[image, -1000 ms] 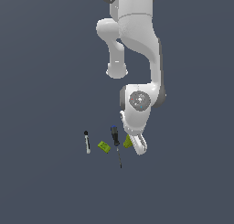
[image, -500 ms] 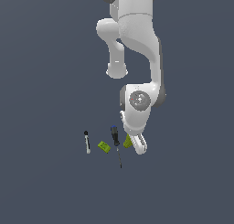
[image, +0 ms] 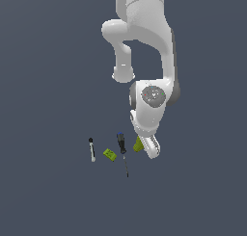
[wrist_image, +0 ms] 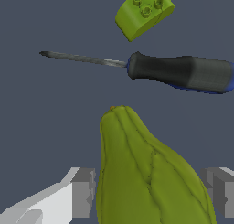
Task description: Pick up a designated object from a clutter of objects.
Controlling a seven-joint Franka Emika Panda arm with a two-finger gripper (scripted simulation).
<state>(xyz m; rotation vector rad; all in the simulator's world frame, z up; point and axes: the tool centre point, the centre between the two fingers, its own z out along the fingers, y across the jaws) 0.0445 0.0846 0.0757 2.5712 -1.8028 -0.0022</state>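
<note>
The yellow-green pear-shaped lump (wrist_image: 146, 173) lies between my two fingers in the wrist view, its narrow end pointing towards the screwdriver. My gripper (wrist_image: 148, 189) is closed on the lump and holds it, with one finger (wrist_image: 83, 191) on each side. In the exterior view my gripper (image: 146, 146) has begun to rise from the floor with the lump, and only a part of the lump (image: 138, 144) shows beside it. The rest of the clutter lies to the exterior view's left.
A dark-handled screwdriver (wrist_image: 183, 72) with a blue end lies just beyond the lump; it also shows in the exterior view (image: 121, 144). A lime-green studded brick (wrist_image: 144, 12) (image: 110, 155) lies past it. A thin white stick (image: 92, 151) with a black end lies farthest to the exterior view's left.
</note>
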